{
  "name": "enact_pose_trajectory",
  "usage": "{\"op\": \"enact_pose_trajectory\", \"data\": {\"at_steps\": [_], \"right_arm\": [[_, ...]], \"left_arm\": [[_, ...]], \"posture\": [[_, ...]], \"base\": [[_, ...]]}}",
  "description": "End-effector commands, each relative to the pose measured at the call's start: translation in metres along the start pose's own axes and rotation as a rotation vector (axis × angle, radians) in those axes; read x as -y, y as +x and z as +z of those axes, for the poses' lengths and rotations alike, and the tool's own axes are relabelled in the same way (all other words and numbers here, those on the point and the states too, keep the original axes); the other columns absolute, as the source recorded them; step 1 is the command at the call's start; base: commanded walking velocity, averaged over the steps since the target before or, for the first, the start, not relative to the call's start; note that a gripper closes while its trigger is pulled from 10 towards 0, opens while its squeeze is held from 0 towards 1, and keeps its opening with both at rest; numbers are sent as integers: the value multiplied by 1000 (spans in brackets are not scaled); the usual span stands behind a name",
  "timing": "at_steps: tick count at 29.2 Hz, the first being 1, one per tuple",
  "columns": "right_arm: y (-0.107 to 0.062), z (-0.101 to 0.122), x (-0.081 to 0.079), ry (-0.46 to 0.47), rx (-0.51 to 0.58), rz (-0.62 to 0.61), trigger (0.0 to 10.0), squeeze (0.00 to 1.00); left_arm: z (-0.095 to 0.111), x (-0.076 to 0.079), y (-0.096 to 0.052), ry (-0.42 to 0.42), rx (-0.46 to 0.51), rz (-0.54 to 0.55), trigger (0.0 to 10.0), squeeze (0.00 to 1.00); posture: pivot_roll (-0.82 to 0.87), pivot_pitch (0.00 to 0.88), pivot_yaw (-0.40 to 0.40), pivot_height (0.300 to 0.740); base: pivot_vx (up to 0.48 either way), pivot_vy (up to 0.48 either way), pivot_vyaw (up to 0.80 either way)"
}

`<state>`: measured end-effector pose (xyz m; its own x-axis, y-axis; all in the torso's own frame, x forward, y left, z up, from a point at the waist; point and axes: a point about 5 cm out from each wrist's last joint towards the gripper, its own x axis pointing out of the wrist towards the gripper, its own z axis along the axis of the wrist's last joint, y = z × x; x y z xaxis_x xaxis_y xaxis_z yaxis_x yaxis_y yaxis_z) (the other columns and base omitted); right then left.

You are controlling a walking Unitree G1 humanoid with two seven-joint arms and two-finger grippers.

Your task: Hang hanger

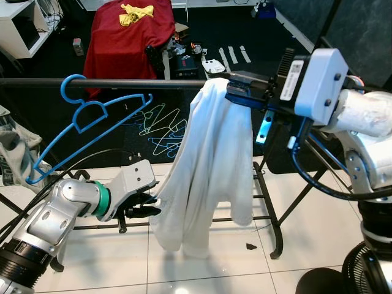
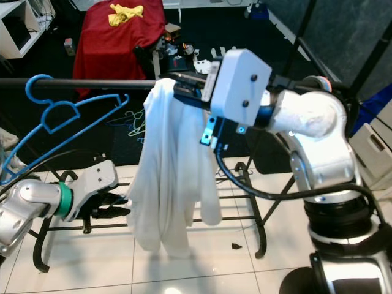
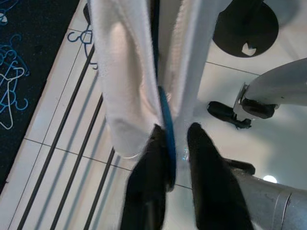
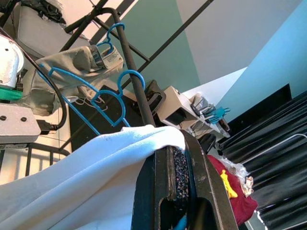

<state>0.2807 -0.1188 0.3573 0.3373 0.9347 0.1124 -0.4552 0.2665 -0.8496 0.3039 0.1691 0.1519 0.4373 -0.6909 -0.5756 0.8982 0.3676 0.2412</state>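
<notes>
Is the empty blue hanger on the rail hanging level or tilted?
Tilted. The blue hanger hooks over the black rail, but one arm drops steeply toward the robot's left while the other rises.

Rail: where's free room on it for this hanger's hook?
The rail is bare between the blue hanger's hook and the white garment. It is crowded at the garment's top, where the right pincer grips. The left pincer has the garment's hanger between its fingers.

red cloth [image 1: 128,37], loose hangers [image 1: 162,128] on floor
</notes>
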Motion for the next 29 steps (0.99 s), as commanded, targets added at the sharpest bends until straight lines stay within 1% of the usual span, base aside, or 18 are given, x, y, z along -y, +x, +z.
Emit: {"op": "enact_pose_trajectory", "data": {"at_steps": [1, 8, 9, 11, 13, 14, 15, 16, 18, 19, 20, 21, 22, 23, 24, 25, 26, 29], "right_arm": [[0, 10, 5, -32, 34, -9, 0, 0], [-2, 8, 3, -25, 21, -5, 0, 0], [-3, 6, 0, -17, 15, -3, 0, 0], [-3, 6, 0, -17, 15, -3, 0, 0], [-5, 1, -4, -1, 0, -4, 0, 0], [-6, -5, -9, 17, -23, -9, 0, 0], [-6, -5, -9, 17, -23, -9, 0, 0], [-11, -23, -27, 72, -105, 2, 10000, 0], [-11, -23, -27, 72, -105, 2, 10000, 0], [-13, -33, -39, 118, -145, 13, 10000, 0], [-13, -33, -39, 118, -145, 13, 10000, 0], [-17, -51, -60, 143, -230, 62, 10000, 0], [-17, -51, -60, 143, -230, 62, 10000, 0], [-21, -69, -84, 186, -312, 124, 10000, 0], [-21, -69, -84, 186, -312, 124, 10000, 0], [-22, -83, -105, 240, -363, 147, 10000, 992], [-20, -91, -116, 260, -387, 137, 10000, 1000], [-15, -96, -119, 284, -396, 103, 10000, 1000]], "left_arm": [[-10, 4, 2, -22, -32, -10, 0, 0], [-1, -2, 0, 42, -24, 40, 0, 0], [3, -5, -4, 136, -47, 63, 0, 0], [3, -5, -4, 136, -47, 63, 0, 0], [14, -10, -13, 295, -71, 86, 0, 0], [24, -14, -18, 328, -47, 105, 0, 0], [24, -14, -18, 328, -47, 105, 0, 0], [42, -17, -23, 346, 8, 133, 0, 0], [42, -17, -23, 346, 8, 133, 0, 0], [50, -17, -26, 359, 29, 139, 0, 0], [50, -17, -26, 359, 29, 139, 0, 0], [58, -16, -28, 419, 34, 144, 0, 0], [58, -16, -28, 419, 34, 144, 0, 0], [66, -12, -30, 504, 31, 140, 0, 0], [66, -12, -30, 504, 31, 140, 0, 0], [72, -8, -30, 615, 13, 141, 0, 0], [78, -4, -28, 676, 15, 142, 0, 0], [83, -2, -26, 698, 32, 145, 0, 0]], "posture": [[-56, 94, 121, 740], [-54, 92, 120, 740], [-50, 91, 119, 740], [-50, 91, 119, 740], [-47, 86, 119, 740], [-45, 84, 119, 740], [-45, 84, 119, 740], [-45, 83, 118, 740], [-45, 83, 118, 740], [-43, 84, 118, 740], [-43, 84, 118, 740], [-40, 85, 117, 740], [-40, 85, 117, 740], [-35, 82, 116, 740], [-35, 82, 116, 740], [-24, 82, 113, 740], [-23, 83, 116, 740], [-23, 83, 116, 740]], "base": [[0, 0, 0], [0, 0, 0], [0, 0, 0], [0, 0, 0], [0, 0, 0], [0, 0, 0], [0, 0, 0], [0, 0, 0], [0, 0, 0], [0, 0, 0], [0, 0, 0], [0, 0, 0], [0, 0, 0], [0, 0, 0], [0, 0, 0], [0, 0, 0], [0, 0, 0], [0, 0, 0]]}}
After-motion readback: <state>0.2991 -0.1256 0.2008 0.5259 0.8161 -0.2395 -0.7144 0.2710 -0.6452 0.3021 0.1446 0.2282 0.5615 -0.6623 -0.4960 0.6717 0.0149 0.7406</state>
